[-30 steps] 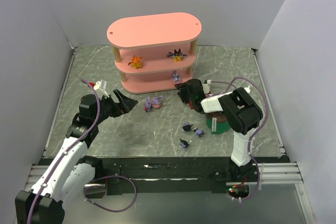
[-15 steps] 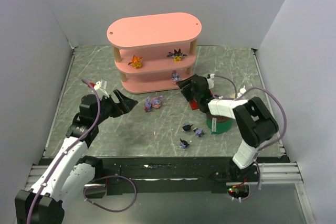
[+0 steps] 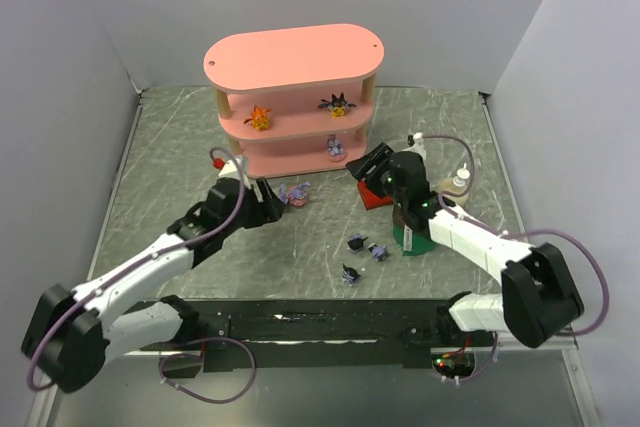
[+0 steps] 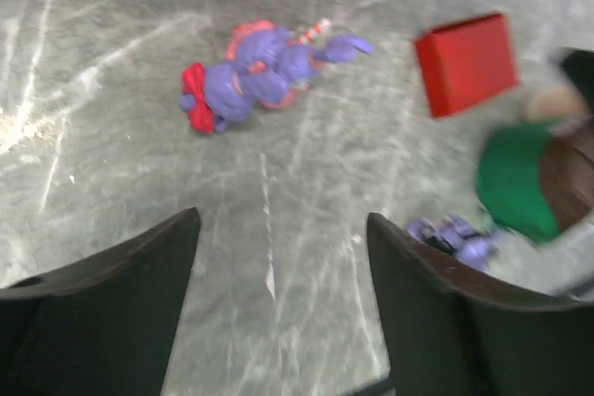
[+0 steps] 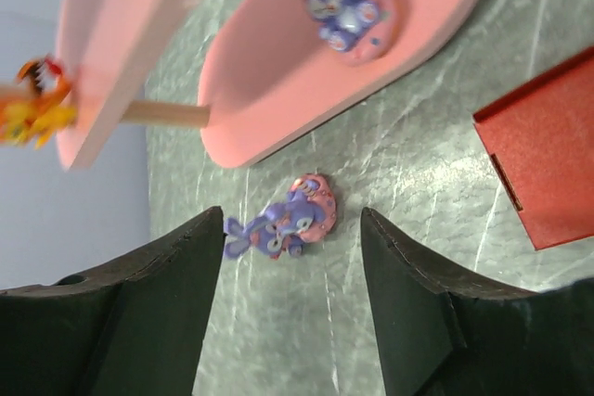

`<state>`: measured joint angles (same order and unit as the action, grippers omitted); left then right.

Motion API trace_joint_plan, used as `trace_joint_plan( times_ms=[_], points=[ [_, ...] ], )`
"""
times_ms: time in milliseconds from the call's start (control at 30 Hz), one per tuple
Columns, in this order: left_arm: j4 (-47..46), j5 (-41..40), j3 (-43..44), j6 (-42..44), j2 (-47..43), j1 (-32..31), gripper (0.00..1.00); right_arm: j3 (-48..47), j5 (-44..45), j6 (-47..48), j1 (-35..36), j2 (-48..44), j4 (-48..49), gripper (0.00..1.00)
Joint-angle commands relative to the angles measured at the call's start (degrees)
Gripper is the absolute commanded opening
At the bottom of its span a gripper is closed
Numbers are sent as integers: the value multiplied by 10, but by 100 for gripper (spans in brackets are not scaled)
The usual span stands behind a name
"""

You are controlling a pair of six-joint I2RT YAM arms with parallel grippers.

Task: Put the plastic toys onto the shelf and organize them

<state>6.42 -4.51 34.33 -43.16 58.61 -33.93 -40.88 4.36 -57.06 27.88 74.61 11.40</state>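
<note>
Orange toy (image 3: 260,117) and black toy (image 3: 336,104) stood on the middle tier of the shelf (image 3: 293,57); a lilac toy (image 3: 336,147) sat on its bottom tier. Two more lilac toys (image 3: 293,195) lay on the worktop (image 3: 180,147) just in front of the shelf, three dark toys (image 3: 355,242) farther out. The left gripper (image 4: 280,218) and right gripper (image 5: 290,215) hovered near the shelf's front, each open and empty.

Eight figurines (image 3: 258,117) (image 3: 335,104) (image 3: 336,147) (image 3: 284,199) (image 3: 300,190) (image 3: 355,242) (image 3: 378,250) (image 3: 349,272); one shelf (image 3: 293,57); one red box (image 3: 371,199); one green cylinder (image 3: 412,240).
</note>
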Motion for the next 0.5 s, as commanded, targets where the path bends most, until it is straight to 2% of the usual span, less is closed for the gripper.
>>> trace_joint_plan(
  times_ms=[0,100,333,467],
  points=[
    [-40,-97,48,-4,68,-22,72,-17,-28,89,4,-60,-28,67],
    [-48,-117,71,13,111,-30,66,-14,-38,106,5,-89,-41,67],
    [-51,-167,120,48,181,-36,60,10,-52,132,5,-155,-60,67],
    [-52,-171,148,57,224,-39,51,23,-45,143,4,-187,-75,68]
  ],
)
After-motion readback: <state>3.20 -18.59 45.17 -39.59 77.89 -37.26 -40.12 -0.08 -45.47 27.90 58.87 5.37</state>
